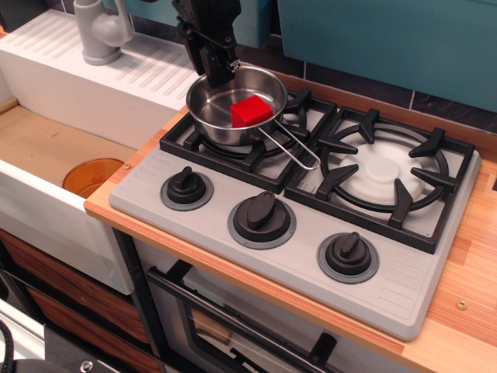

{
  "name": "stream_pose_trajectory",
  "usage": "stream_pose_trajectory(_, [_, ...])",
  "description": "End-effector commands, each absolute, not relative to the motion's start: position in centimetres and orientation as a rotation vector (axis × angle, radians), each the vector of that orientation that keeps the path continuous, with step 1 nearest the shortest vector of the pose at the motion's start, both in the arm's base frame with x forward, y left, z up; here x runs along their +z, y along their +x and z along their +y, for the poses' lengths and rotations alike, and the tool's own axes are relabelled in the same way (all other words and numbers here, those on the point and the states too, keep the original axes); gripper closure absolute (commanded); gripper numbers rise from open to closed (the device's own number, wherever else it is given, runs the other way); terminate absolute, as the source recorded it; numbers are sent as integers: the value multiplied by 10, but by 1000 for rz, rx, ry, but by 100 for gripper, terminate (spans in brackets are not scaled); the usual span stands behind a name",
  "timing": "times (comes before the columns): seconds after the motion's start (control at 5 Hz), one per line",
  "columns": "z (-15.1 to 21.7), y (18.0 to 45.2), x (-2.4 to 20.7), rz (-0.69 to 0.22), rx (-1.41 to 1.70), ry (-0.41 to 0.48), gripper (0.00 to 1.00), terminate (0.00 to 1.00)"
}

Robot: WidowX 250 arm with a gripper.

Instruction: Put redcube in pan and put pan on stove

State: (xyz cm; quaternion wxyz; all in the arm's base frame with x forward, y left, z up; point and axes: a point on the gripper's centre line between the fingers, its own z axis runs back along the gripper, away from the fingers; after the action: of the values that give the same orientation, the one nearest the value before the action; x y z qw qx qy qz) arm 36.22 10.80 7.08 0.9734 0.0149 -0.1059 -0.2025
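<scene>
Backdrop: teal wall and dark tiles are framing a wooden desk (466, 311), with a white sink (46, 155) sitting off to one side.
Stove: the stove (295, 233) is lying flat on the desk, knobs facing you.
Pan: the pan (210, 116) is sitting low over the burner nearest the sink; whether it is fully seated on the grate, you cannot tell.
Redcube: the redcube (251, 111) is resting inside the pan, toward the handle side.
Claw: the claw (216, 68) is pinching the pan's far rim, jaws nearly closed on the thin metal.
Risk: you are holding by one edge only, so releasing while tilted is likely tipping the pan and spilling the redcube.
Risk two: the wire handle is overhanging the grate, and lifting away crooked could be dragging the pan off-centre.
</scene>
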Motion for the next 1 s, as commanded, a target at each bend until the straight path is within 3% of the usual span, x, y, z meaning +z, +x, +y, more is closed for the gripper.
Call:
stream_pose_trajectory(0.0, [92,362,119,-231,-394,65,0,0])
stream_pose_trajectory(0.4, [72,347,156,-193,-361,112,0,0])
stream_pose_trajectory(0.8, [54,341,165,-186,-342,118,0,0])
